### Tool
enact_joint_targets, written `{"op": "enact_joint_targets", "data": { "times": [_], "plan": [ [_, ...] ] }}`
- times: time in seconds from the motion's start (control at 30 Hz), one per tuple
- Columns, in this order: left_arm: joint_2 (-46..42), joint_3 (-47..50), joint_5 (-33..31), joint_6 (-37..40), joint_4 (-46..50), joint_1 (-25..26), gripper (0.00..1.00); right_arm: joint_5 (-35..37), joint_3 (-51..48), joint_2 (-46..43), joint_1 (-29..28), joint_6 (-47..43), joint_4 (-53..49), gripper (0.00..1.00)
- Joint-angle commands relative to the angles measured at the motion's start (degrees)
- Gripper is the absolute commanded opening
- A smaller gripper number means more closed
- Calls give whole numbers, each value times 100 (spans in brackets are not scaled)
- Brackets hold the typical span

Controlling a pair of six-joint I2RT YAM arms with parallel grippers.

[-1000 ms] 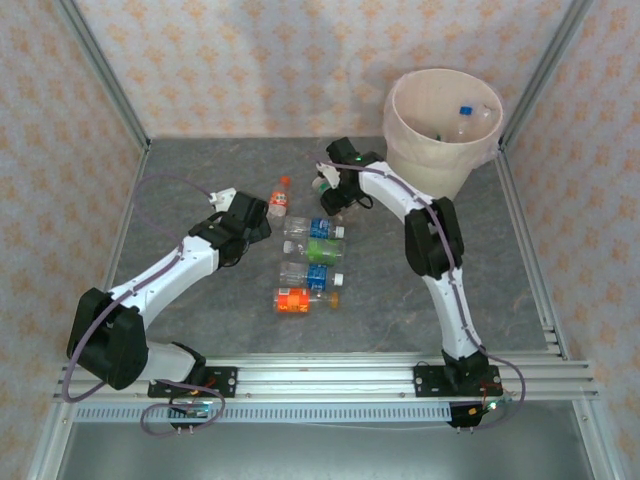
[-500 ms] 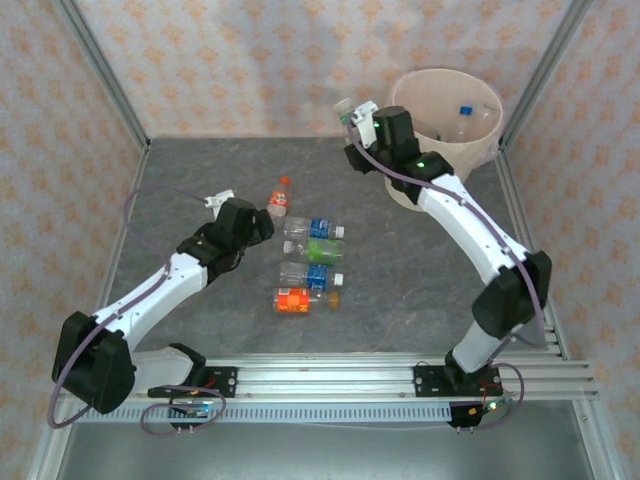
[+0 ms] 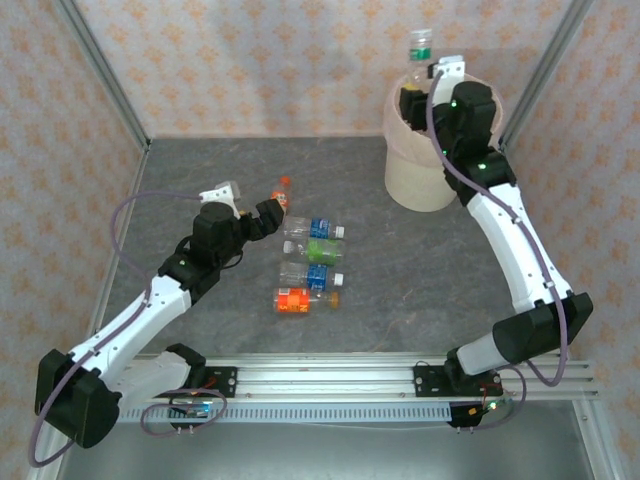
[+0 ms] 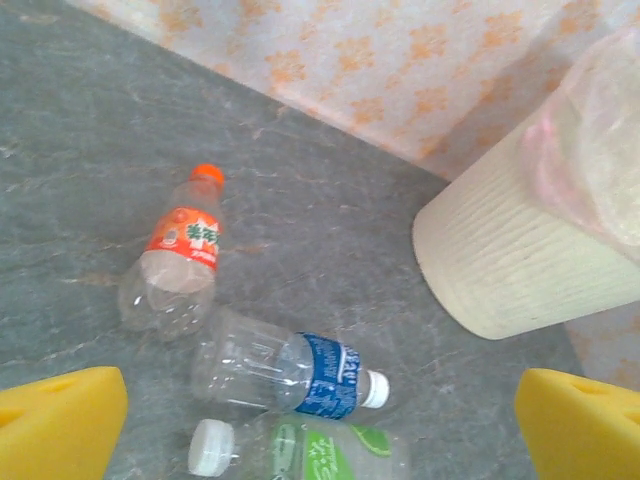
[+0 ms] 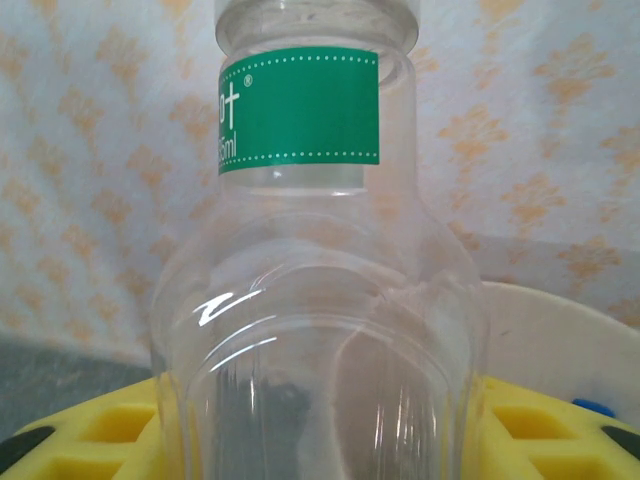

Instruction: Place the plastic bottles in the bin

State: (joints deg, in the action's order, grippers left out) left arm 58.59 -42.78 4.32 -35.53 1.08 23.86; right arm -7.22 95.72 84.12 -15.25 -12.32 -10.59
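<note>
clear plastic with a green band round its neck: the held bottle [image 3: 421, 48] stands upright above the far rim of the bin [image 3: 420, 185], gripped low on its body by the right gripper [image 3: 426, 82]. in the right wrist view that gripper [image 5: 320, 440] is clenched on the held bottle [image 5: 310, 300], a yellow pad [image 5: 95, 435] pressed to each side of it, and the cream rim of the bin [image 5: 560, 330] curves behind it on the right.

five more bottles lie on the grey table [image 3: 400, 290], all to the left of the bin and well apart from it. the orange-cap bottle [image 3: 279, 197] is farthest left of it. the rest lie in a column: the blue-label bottle [image 3: 313, 229] nearest the bin's level, then the lime-label bottle [image 3: 318, 250] touching it, the second blue-label bottle [image 3: 310, 274], and the orange-label bottle [image 3: 300, 299] farthest from the bin toward the arm bases.

the left gripper [image 3: 262, 212] hangs just beside the orange-cap bottle, jaws spread wide and holding nothing. its wrist view shows the yellow pads [image 4: 55, 420] far apart in the lower corners, with the orange-cap bottle [image 4: 178, 262], blue-label bottle [image 4: 290, 368] and lime-label bottle [image 4: 310, 452] lying between them, and the ribbed wall of the bin [image 4: 510, 260] with its pink liner up to the right.
</note>
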Motion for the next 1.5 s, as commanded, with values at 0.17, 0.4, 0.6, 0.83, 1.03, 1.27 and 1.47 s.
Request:
{"op": "enact_joint_targets", "data": {
  "times": [0.17,0.4,0.6,0.83,1.03,1.27,1.47],
  "plan": [
    [-282,185,522,20,-582,-32,100,-492,1145,746,786,1294,-29,46],
    [-166,161,435,0,-519,-35,100,-414,2668,1962,1115,1911,-918,45],
    [-142,174,312,20,-429,-32,100,-227,3940,3046,1129,2270,-1570,47],
    [-362,300,17,78,-236,-31,100,-19,5535,4184,1055,2461,-2955,53],
    [-393,359,-147,111,-216,-30,100,-297,6417,4709,980,2414,-3475,84],
    [-213,320,-185,118,-146,-38,100,69,6519,4418,970,2266,-3698,94],
    [-30,225,-352,155,104,-34,100,117,6485,4084,962,2048,-4057,98]
  ]
}}
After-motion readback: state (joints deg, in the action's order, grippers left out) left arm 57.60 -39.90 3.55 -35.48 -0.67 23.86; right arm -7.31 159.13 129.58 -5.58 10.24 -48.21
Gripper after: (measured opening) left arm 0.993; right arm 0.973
